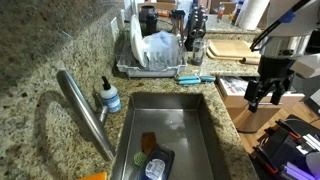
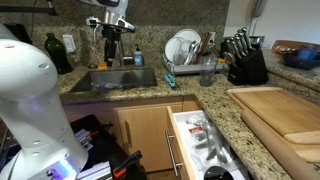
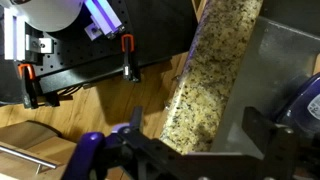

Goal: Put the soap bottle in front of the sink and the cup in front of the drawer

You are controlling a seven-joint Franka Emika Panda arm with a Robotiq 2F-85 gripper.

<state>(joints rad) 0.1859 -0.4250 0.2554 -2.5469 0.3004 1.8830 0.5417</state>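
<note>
**Exterior view, above the basin**
- Soap bottle: upright on the granite counter, beside the faucet and just off the rim of the sink.
- Cup: clear, on the counter beside the dish rack.
- Gripper: I see the fingers spread with nothing between them. It hangs off the counter's front edge, well apart from both the bottle and the cup.

**Exterior view, from the cabinet side**
- Cup: stands between the dish rack and the knife block, behind the open drawer.
- Soap bottle: small, at the back of the sink.
- Gripper: too small here for me to read the fingers.

**Wrist view**
- Gripper: fingers wide apart, holding nothing.
- Beneath it: the granite counter edge, with wooden floor on one side and the steel sink on the other.
</note>
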